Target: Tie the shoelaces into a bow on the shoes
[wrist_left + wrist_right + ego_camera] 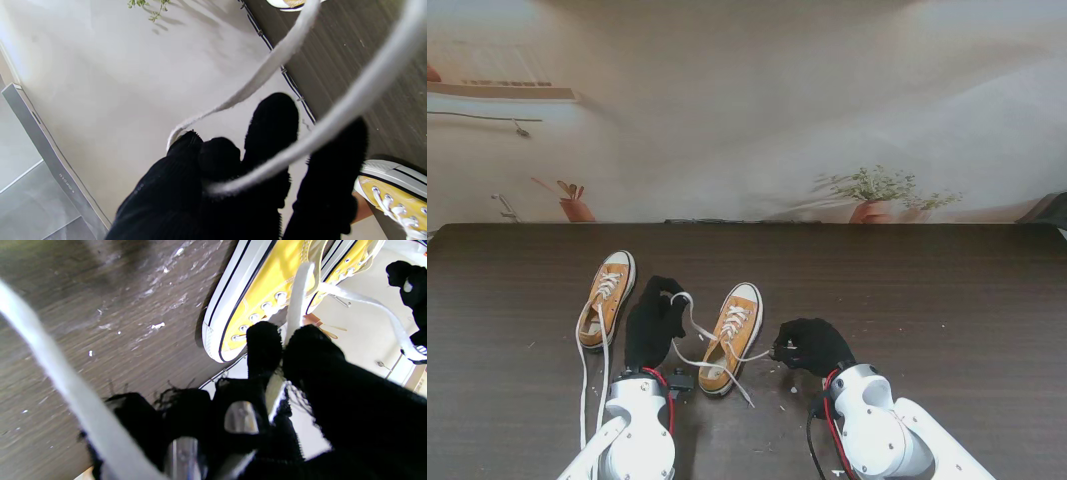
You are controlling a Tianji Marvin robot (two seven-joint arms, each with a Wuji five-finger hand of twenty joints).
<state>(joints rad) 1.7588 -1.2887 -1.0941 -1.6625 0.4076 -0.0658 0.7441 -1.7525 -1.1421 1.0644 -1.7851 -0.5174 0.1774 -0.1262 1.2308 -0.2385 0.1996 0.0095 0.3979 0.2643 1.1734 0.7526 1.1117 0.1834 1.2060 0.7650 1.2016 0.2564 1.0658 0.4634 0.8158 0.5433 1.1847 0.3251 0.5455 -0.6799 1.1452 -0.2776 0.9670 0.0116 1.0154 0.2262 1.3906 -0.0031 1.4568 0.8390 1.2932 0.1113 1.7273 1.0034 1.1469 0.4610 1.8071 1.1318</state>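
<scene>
Two mustard-yellow canvas sneakers, left (607,298) and right (730,337), side by side on dark wood-grain bench (947,300). Left robot hand (233,173) pinching flat white lace (267,66), lifted in a loop. Right robot hand (283,373) pinching the other lace end (295,300). Soft, light, slippery cord; best gripped near the eyelets.

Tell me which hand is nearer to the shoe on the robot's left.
Left. The left hand sits just to the right of the left shoe; the right hand is beyond the other shoe.
</scene>
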